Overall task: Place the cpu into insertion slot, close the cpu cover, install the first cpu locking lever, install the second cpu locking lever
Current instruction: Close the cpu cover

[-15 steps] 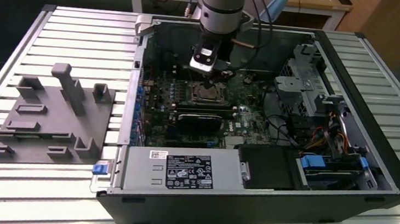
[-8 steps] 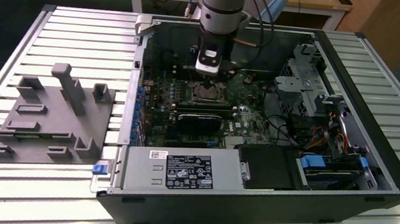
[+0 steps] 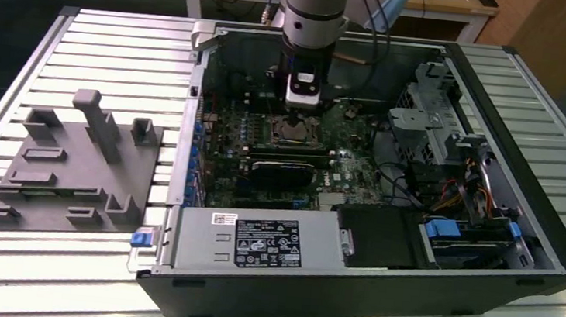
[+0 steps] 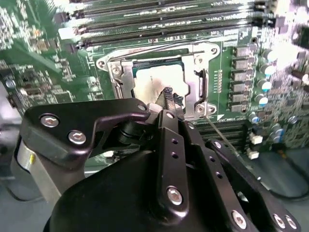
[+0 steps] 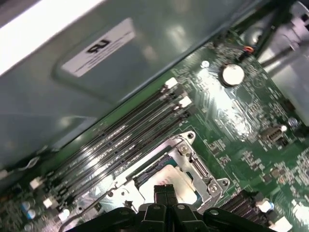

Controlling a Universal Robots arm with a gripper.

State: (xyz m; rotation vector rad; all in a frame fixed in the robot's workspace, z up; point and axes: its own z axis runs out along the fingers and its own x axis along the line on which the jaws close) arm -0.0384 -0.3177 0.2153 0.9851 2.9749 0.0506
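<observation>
Exterior view: gripper [image 3: 300,109] low inside the computer case [image 3: 352,305], just over the insertion slot [image 3: 275,130].
Second wrist view: fingers pressed together with nothing between them, tips just above the cpu [image 4: 149,79], which lies in the slot, framed by the cpu cover [image 4: 117,72]; a thin lever rod [image 4: 219,131] juts free. First wrist view: the tips meet over the chip. Risk, as I judge it: an off-centre press could scratch the chip or skid onto the frame.

Single arm [image 3: 313,9] held vertical, wrist pointing straight down, end effector [image 4: 168,98] lowered, black fingers [image 5: 160,193] pressed together.
</observation>
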